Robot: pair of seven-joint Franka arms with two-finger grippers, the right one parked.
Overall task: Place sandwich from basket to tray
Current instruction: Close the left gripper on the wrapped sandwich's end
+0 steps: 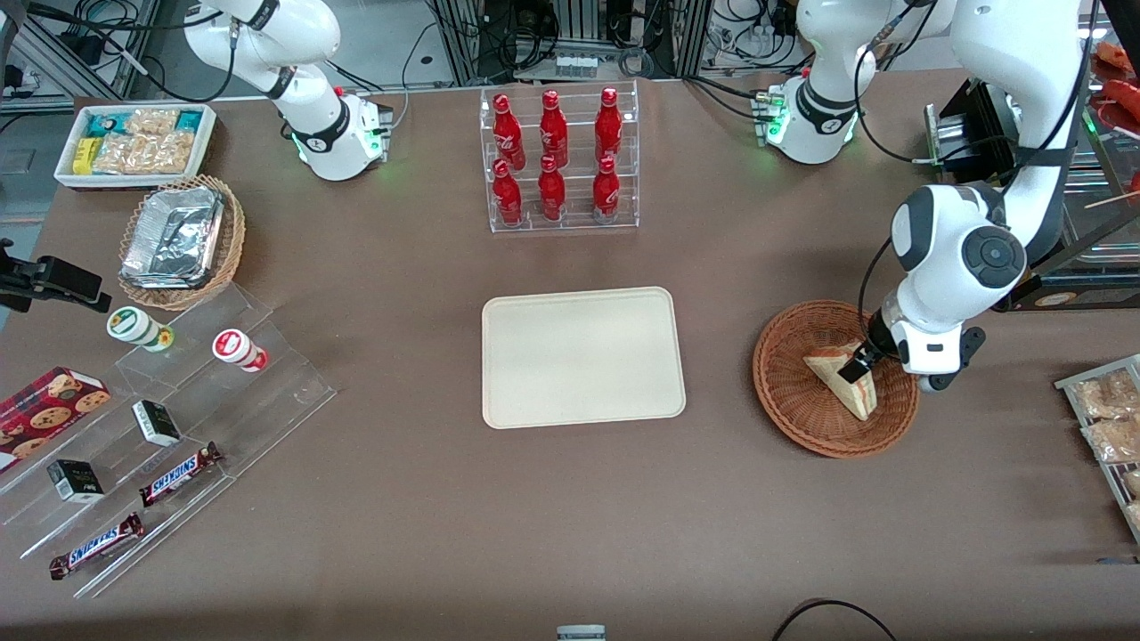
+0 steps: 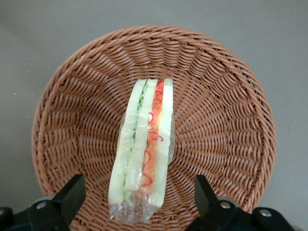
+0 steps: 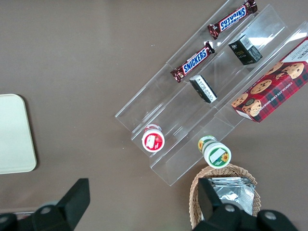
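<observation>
The sandwich (image 1: 840,381) is a clear-wrapped wedge of pale bread lying in the round reddish-brown wicker basket (image 1: 777,378), which stands toward the working arm's end of the table. In the left wrist view the sandwich (image 2: 143,154) shows its cut edge with green, orange and red filling, resting in the basket (image 2: 226,120). My left gripper (image 1: 862,367) is above the basket over the wedge's end. It is open, and the gripper (image 2: 138,186) has one black finger on each side of the sandwich with a gap to both. The cream tray (image 1: 583,356) lies flat mid-table with nothing on it.
A clear rack of red bottles (image 1: 561,160) stands farther from the front camera than the tray. Toward the parked arm's end are an acrylic stand (image 1: 178,418) with snacks, a tan basket of foil containers (image 1: 178,240) and a white bin (image 1: 134,142). Packets on a rack (image 1: 1109,418) lie beside the wicker basket.
</observation>
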